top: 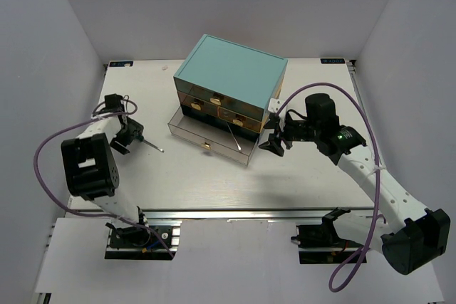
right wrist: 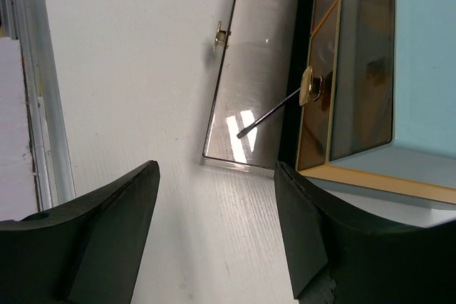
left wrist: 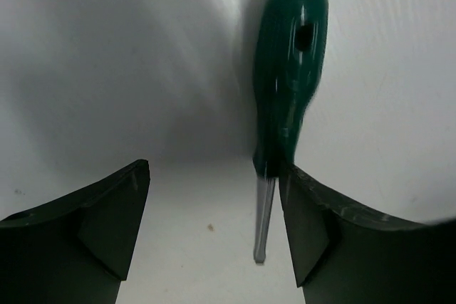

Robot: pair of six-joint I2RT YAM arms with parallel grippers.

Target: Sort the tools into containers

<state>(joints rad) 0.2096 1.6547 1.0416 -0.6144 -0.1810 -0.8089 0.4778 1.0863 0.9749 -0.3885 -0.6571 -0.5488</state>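
Top view: the left gripper [top: 128,137] sits at the left of the bench [top: 214,183] over a green-handled screwdriver [top: 149,144], and the right gripper [top: 273,142] hovers just right of the pulled-out bottom drawer [top: 196,129] of the teal chest [top: 231,69]. Left wrist view: jaws spread, released, with the screwdriver lying flat on the bench close beside the right finger. Right wrist view: jaws apart, grasping nothing, facing the drawer, where a thin tool shaft [right wrist: 267,115] lies.

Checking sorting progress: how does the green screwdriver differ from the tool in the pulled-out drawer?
The green screwdriver lies on the table; the drawer tool lies inside the pulled-out drawer. The green screwdriver shows its handle; the drawer tool only a thin shaft. The open left end effector straddles the green screwdriver; none is at the drawer tool. Both have slim shafts.
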